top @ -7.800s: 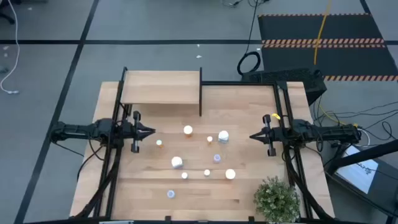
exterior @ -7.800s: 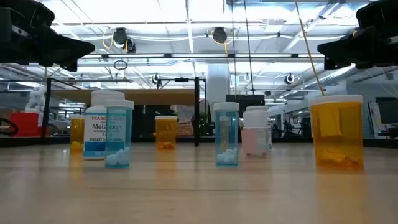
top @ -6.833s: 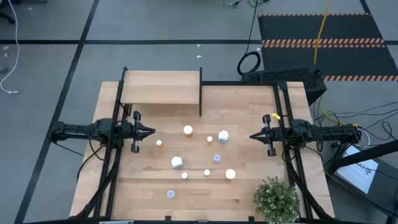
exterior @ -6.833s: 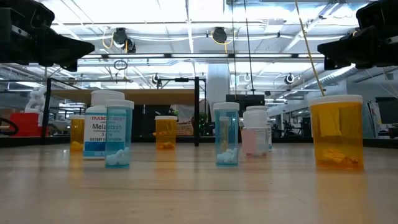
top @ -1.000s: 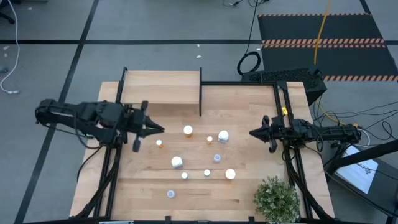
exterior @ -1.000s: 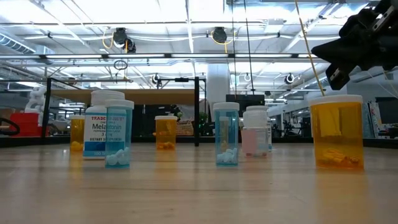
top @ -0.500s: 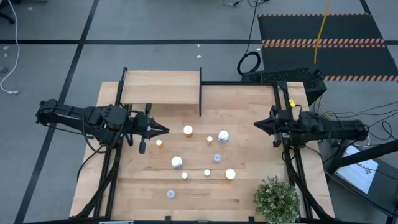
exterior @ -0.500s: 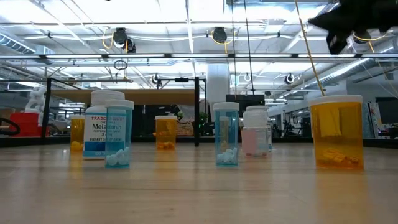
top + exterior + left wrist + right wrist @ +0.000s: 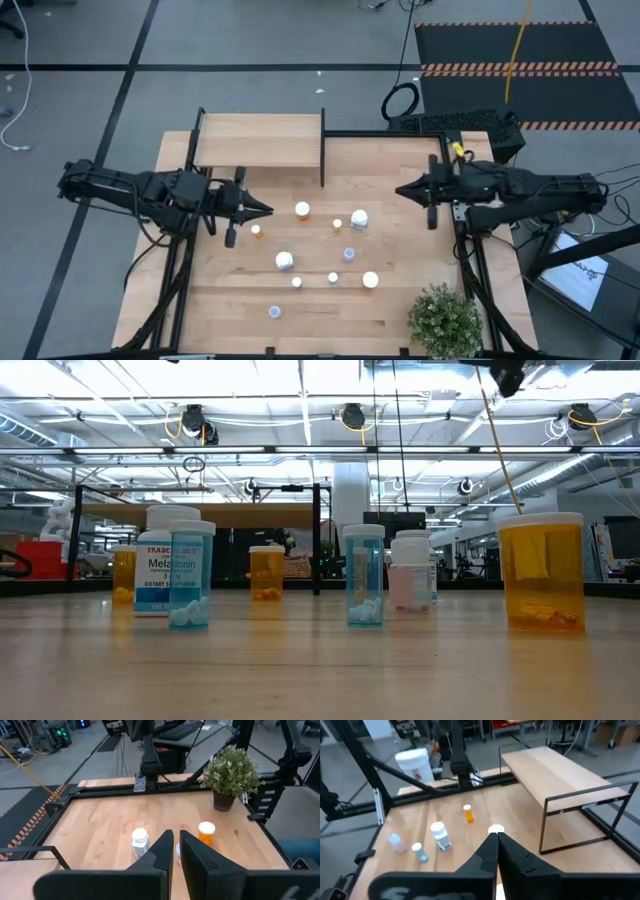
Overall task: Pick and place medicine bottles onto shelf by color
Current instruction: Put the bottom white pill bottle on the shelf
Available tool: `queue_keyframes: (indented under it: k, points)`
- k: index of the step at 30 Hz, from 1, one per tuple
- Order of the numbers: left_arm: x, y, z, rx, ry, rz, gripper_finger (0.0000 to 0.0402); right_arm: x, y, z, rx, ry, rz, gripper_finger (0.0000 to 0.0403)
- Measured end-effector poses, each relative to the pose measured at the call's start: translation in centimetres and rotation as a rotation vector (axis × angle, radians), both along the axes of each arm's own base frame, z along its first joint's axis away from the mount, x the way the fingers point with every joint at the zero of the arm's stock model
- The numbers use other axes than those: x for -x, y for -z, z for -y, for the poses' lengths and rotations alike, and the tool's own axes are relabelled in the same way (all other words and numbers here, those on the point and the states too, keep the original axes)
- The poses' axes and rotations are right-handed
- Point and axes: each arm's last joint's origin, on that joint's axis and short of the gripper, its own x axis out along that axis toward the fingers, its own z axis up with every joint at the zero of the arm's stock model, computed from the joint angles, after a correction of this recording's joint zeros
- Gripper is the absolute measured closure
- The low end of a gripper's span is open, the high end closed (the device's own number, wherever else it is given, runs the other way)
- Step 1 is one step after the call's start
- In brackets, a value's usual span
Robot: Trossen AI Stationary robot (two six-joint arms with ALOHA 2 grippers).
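Note:
Several medicine bottles with white caps stand upright on their bases in the middle of the table: an orange one, a white one, and a bluish one. The shelf stands at the far left, with its black upright panel at its right end. My left gripper hovers shut above the table, left of the bottles, pointing toward them; the white bottle and an orange bottle lie ahead of it. My right gripper hovers shut, high to the right of the bottles; the shelf is ahead of it.
A green potted plant stands at the table's near right corner. Black frame rails run along the left and right sides. Bare wood lies between each gripper and the cluster of bottles.
My right gripper has risen well above the table, leaving the low view through its top, and has rolled a little about its own axis; it stays shut. My left gripper has risen and moved toward the bottles and then kept still. No bottle has moved.

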Motion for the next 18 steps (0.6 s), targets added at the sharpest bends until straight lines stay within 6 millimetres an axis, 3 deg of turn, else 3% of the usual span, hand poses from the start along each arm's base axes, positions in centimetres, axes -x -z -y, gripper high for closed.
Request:
queue_keyframes:
  k: [8, 18]
  points:
    - [-1.6, 1.2, 0.3, -0.015, 0.0, -0.064, 0.0366, -2.8, 1.6, 0.0, 0.026, 0.071, -0.106, 0.0377]
    - [-2.7, 2.1, 0.5, -0.047, 0.006, -0.109, 0.0366, -5.4, 2.6, -1.1, 0.021, 0.051, -0.101, 0.0331]
